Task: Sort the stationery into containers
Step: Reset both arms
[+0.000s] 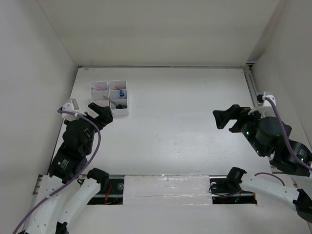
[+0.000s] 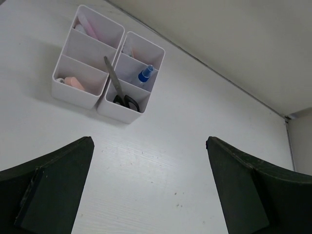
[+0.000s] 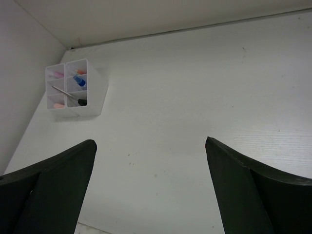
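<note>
The white organiser tray (image 1: 120, 112) stands at the back left of the table. In the left wrist view the tray (image 2: 78, 100) holds black-handled scissors (image 2: 119, 87), a blue-capped clear bottle (image 2: 145, 74), a pink eraser (image 2: 74, 82) and a pink highlighter (image 2: 88, 28). My left gripper (image 1: 101, 114) hovers just in front of the tray, open and empty (image 2: 149, 141). My right gripper (image 1: 225, 118) hangs at the right side of the table, far from the tray (image 3: 90, 97), and is also open with nothing in it (image 3: 150, 141).
White walls close in the table on the left, back and right. A glossy white strip (image 1: 165, 189) runs along the near edge between the arm bases. A metal rail (image 1: 250, 85) lines the table's right side.
</note>
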Robot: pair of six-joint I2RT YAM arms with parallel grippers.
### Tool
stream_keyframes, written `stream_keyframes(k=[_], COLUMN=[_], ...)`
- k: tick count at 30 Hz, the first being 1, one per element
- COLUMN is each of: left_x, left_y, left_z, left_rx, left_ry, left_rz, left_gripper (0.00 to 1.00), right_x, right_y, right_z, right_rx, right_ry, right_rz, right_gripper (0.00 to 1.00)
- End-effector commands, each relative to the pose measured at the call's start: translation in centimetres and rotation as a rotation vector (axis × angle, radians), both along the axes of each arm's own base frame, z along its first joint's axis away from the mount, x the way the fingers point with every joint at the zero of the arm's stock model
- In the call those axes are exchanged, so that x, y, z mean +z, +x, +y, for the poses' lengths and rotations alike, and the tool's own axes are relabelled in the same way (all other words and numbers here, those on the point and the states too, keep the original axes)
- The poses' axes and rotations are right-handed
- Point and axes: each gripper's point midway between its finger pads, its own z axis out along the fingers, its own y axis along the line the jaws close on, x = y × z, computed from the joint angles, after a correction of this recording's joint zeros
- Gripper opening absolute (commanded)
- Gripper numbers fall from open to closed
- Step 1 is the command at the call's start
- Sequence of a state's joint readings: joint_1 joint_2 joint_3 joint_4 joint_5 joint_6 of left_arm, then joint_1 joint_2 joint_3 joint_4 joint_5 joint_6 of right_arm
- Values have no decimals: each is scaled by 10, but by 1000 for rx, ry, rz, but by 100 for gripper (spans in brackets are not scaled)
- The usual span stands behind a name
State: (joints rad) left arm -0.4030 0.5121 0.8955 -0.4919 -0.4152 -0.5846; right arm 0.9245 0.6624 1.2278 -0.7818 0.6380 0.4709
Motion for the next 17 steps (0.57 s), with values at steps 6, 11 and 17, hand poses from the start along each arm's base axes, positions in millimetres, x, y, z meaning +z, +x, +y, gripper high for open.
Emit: stream_keyframes(k=[6,11,17], left_x=[14,16,16], left_y=[3,1,1], left_z=[-4,0,2], left_rx=[-23,-5,5], left_ry=[-9,-9,-7], left_rz=[-54,-64,-65], left_gripper=[100,100,100], right_x=[11,4,-2], right_y=[-12,-9,-1], right_z=[-29,-23,-10], right_rx=[-53,-58,-46], right_ry=[62,56,25], right_rz=[-47,-22,3], right_gripper=[100,100,100])
